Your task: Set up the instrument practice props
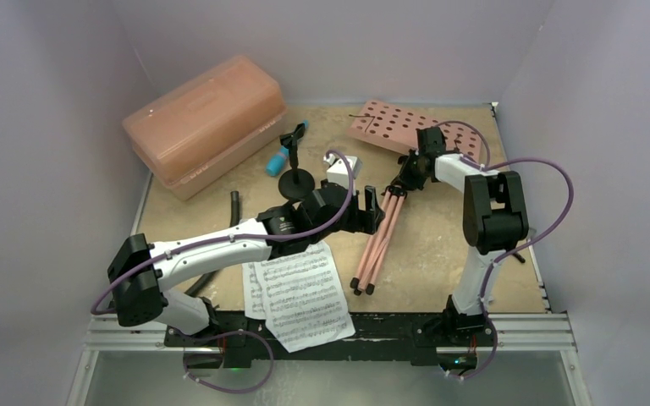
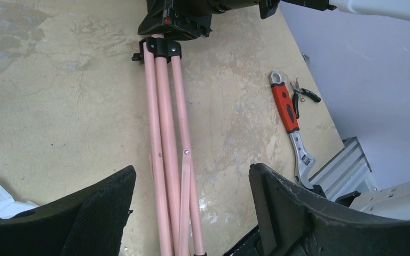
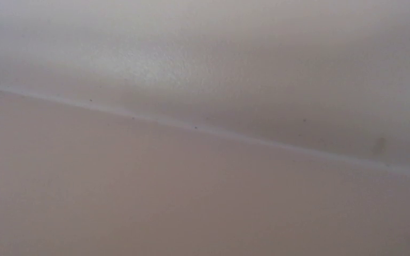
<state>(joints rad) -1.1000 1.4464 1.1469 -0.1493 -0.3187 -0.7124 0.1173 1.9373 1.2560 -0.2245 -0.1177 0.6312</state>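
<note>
The pink music stand lies flat on the table, its perforated tray (image 1: pixel 398 127) at the back and its folded tripod legs (image 1: pixel 379 241) pointing toward me. My right gripper (image 1: pixel 408 173) sits at the black hub (image 2: pixel 160 48) on top of the legs, closed around the shaft; its own camera shows only a blurred pinkish surface. My left gripper (image 2: pixel 191 176) is open and straddles the legs (image 2: pixel 165 133) without touching them. White sheet-music pages (image 1: pixel 300 292) lie near the front edge. The cyan microphone (image 1: pixel 281 155) leans beside the black mic stand (image 1: pixel 296 179).
A large translucent pink case (image 1: pixel 207 123) fills the back left. A small white block (image 1: pixel 343 167) and a black hose (image 1: pixel 235 207) lie near my left arm. A red-handled wrench (image 2: pixel 291 125) and pliers (image 2: pixel 301 96) rest by the table's right edge.
</note>
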